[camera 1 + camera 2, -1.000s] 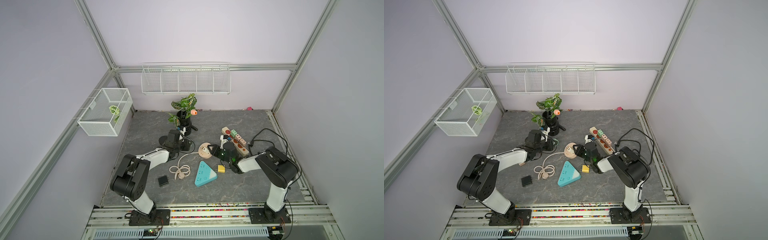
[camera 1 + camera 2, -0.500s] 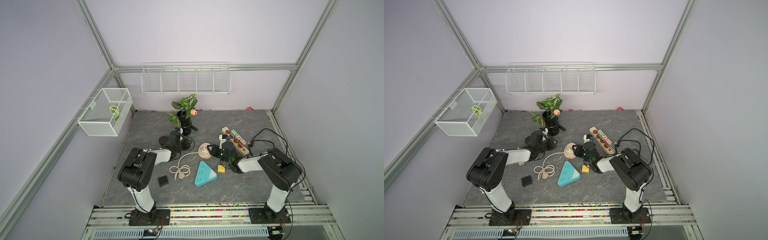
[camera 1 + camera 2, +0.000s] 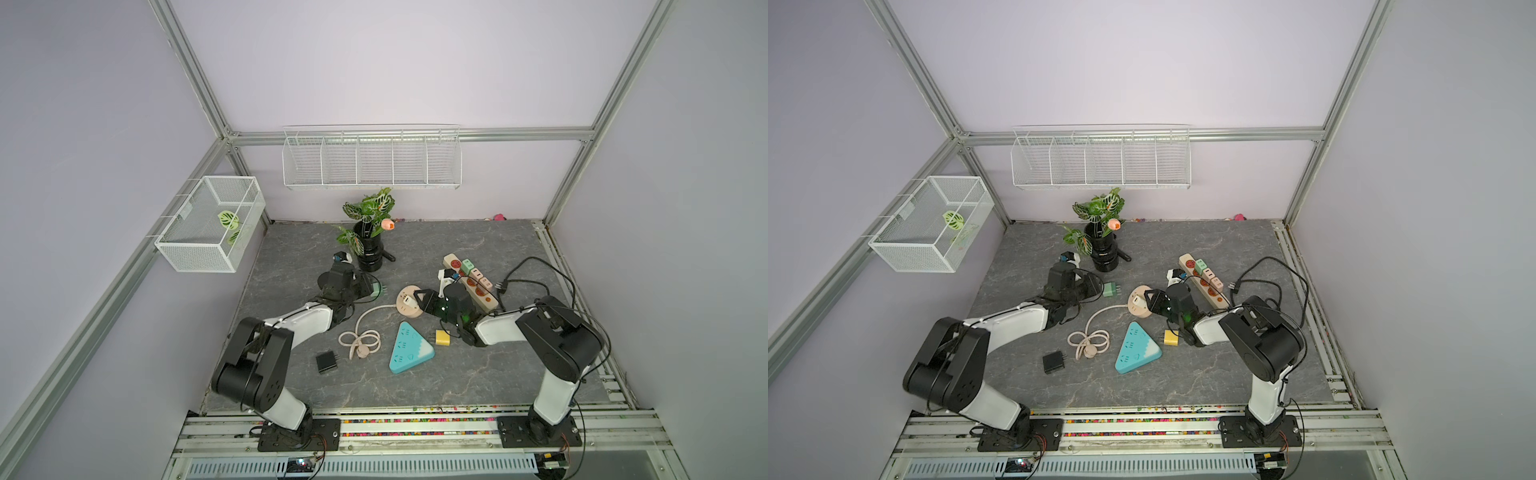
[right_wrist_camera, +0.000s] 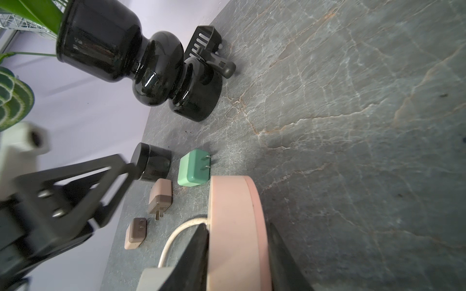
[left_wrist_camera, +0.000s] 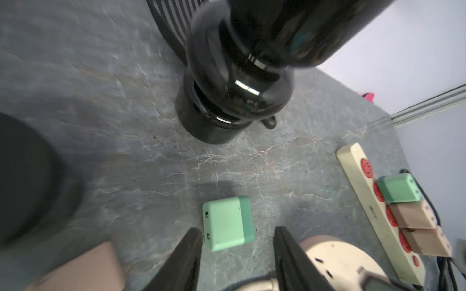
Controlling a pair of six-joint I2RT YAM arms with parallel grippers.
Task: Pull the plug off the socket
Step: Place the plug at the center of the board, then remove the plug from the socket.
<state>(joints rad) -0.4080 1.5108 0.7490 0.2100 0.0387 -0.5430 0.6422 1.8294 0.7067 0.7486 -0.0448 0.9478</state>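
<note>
Since the plug (image 4: 193, 171) lies on its side on the bare tabletop (image 3: 478, 374), prongs clear of any slot, the pull itself looks done, and the rest reads as the setup that allowed it. Just left of the socket, the left gripper (image 5: 237, 230) hovers with its jaws parted wider than the plug. The plug rests just at the fingertips with a gap on one side, so nothing is pinched. That spot, in the far half of the tabletop just in front of the vase (image 3: 370, 253), is probably a drop point, kept apart from the socket (image 3: 405, 300). The socket sits near the centre, its cord (image 3: 361, 332) looping toward the near edge. The right gripper (image 4: 237, 234) is clamped on the socket's edge, a finger on either side. I judge this hold to be a brace, so the light disc would not drag along with a tugged plug. Farther toward the right edge lies the strip (image 3: 469, 282), with three other plugs seated in it and neither arm touching it
</note>
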